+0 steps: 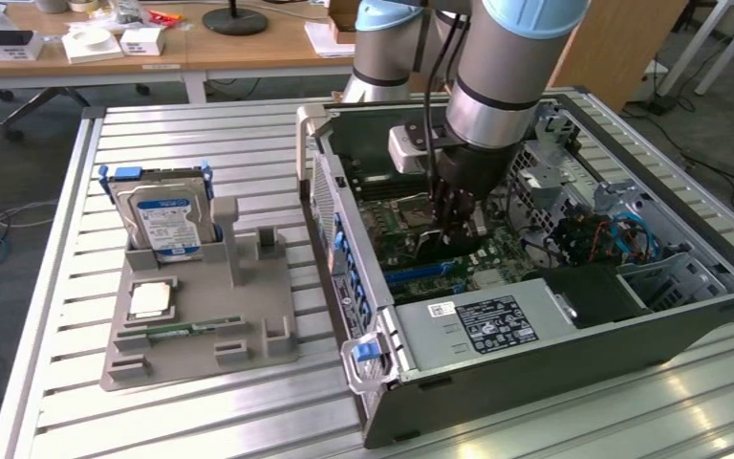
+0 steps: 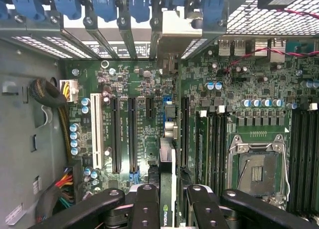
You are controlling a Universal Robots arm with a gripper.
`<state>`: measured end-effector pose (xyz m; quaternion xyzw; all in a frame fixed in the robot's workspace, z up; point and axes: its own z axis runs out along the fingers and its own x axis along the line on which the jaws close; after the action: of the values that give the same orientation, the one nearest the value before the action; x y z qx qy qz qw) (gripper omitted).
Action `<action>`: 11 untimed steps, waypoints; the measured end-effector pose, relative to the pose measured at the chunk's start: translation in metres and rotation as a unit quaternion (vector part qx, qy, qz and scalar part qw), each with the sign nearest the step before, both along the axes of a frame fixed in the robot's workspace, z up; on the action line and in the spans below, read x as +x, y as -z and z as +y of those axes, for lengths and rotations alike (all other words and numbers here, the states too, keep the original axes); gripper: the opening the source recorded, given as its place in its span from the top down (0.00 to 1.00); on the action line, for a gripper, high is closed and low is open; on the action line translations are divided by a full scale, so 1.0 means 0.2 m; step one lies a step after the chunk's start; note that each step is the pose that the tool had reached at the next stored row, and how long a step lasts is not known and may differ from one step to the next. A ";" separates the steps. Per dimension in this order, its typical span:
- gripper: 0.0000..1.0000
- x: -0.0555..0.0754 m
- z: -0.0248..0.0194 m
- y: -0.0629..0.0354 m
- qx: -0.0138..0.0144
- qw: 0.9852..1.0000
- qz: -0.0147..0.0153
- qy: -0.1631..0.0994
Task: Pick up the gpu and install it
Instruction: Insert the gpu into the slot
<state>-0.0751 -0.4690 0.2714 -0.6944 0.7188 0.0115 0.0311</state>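
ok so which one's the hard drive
On the slatted metal table, at the exterior view's left of the open dark computer case, sits a grey plastic holder. The silver boxy hard drive stands upright at its far end, alone wearing a blue label.

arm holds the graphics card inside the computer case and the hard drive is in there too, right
No. The exterior view shows the hard drive standing in the grey holder outside the computer case. The arm does hold the graphics card inside it.
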 end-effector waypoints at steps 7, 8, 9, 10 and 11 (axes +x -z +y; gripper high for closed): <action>0.74 -0.01 0.000 0.002 0.000 1.000 0.000 0.000; 0.74 -0.01 0.000 0.004 0.000 1.000 0.000 0.000; 0.74 -0.01 0.000 0.005 0.000 1.000 0.000 0.000; 0.74 -0.01 0.000 0.006 0.000 1.000 0.000 0.000; 0.74 -0.01 0.000 0.007 0.000 1.000 0.000 0.000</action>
<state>-0.0777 -0.4691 0.2699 -0.6945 0.7188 0.0114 0.0310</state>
